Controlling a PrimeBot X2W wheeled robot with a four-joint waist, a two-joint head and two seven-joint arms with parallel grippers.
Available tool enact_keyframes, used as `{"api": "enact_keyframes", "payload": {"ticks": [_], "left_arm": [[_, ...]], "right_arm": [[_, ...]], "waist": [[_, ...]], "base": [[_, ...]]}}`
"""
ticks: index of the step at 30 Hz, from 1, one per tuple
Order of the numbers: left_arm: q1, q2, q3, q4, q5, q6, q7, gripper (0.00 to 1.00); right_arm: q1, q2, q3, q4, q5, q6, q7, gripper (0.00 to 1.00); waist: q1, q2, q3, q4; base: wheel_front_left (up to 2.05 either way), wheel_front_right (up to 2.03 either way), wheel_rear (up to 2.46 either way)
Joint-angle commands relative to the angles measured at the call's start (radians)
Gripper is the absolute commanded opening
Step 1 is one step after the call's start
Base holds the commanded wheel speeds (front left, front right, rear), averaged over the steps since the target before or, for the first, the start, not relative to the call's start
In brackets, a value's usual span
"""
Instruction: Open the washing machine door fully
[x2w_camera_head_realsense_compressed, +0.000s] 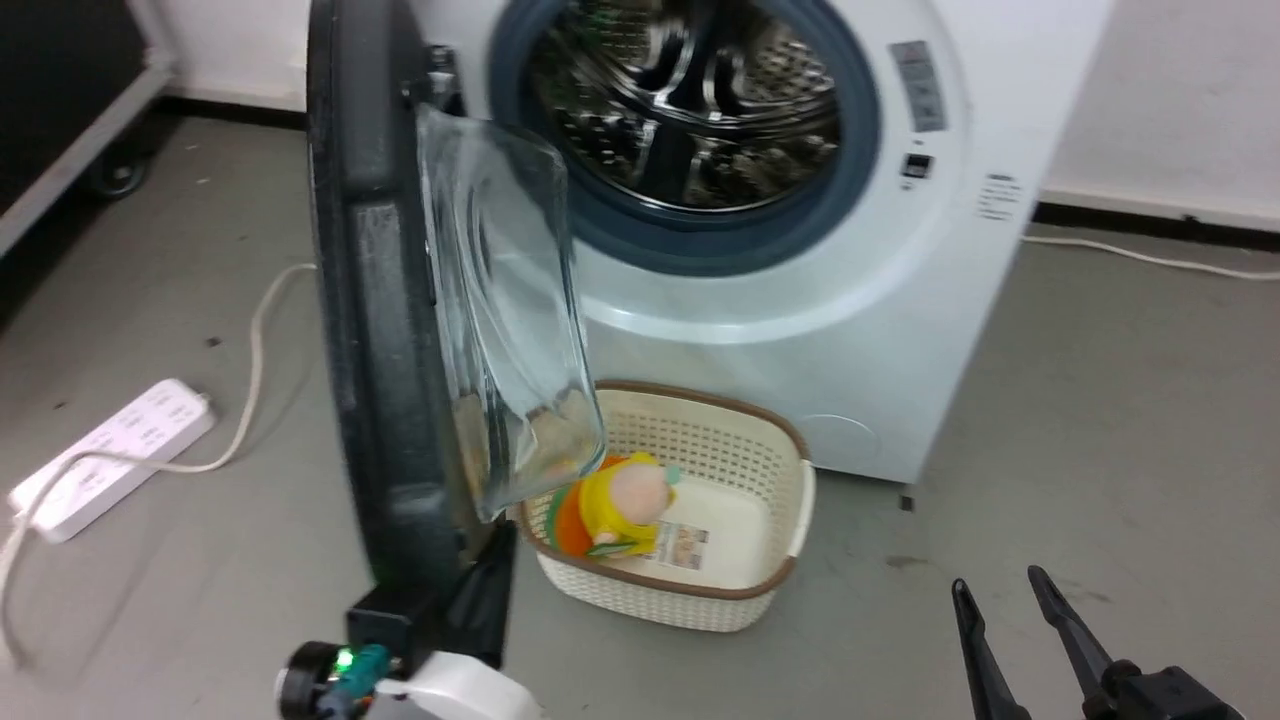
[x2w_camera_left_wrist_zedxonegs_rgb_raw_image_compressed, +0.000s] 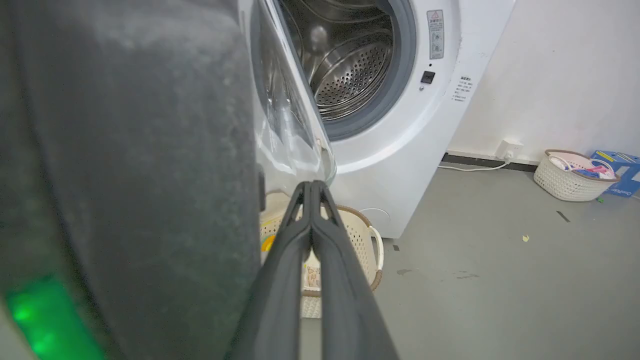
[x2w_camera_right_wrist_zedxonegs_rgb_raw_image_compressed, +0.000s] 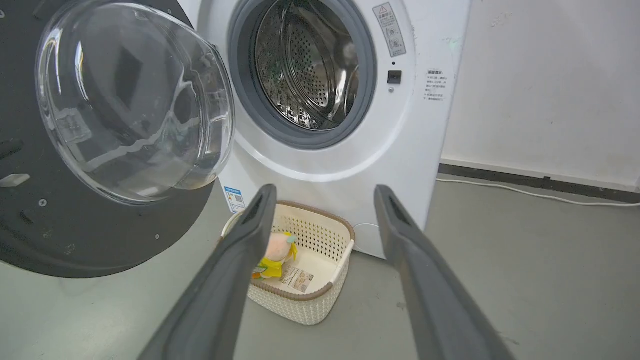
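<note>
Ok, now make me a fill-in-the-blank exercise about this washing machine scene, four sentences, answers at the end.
1. The washing machine door is ____, so the steel drum shows.
2. The left gripper is ____, fingers pressed together by the door's lower edge.
3. The right gripper, open, holds ____.
4. The yellow plush toy lies in a cream ____.
Answers: open; shut; nothing; basket.

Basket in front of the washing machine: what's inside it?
A yellow plush toy and a paper label lie in the basket; the washing machine door hides its left corner.
</note>
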Motion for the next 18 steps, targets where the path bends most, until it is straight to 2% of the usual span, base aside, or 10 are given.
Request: {"api": "enact_keyframes", "payload": {"ticks": [1, 11, 18], "left_arm": [[-0.008, 0.012, 0.018, 0.004, -0.007, 0.009, -0.009, 0.0], [-0.053, 0.097, 0.138, 0.008, -0.057, 0.032, -0.014, 0.0], [-0.151, 0.172, 0.189, 0.062, -0.074, 0.017, 0.001, 0.0]], "right_arm": [[-0.002, 0.004, 0.003, 0.004, 0.004, 0.001, -0.005, 1.0], [-0.008, 0.004, 0.028, 0.012, -0.008, 0.001, -0.005, 1.0], [-0.029, 0.004, 0.035, 0.009, -0.043, 0.001, -0.001, 1.0]], "waist": [[0.0, 0.0, -0.006, 0.042], [0.0, 0.0, 0.025, 0.176], [0.0, 0.0, 0.102, 0.238]], "base": [[0.0, 0.0, 0.0], [0.0, 0.0, 0.0], [0.0, 0.0, 0.0]]}}
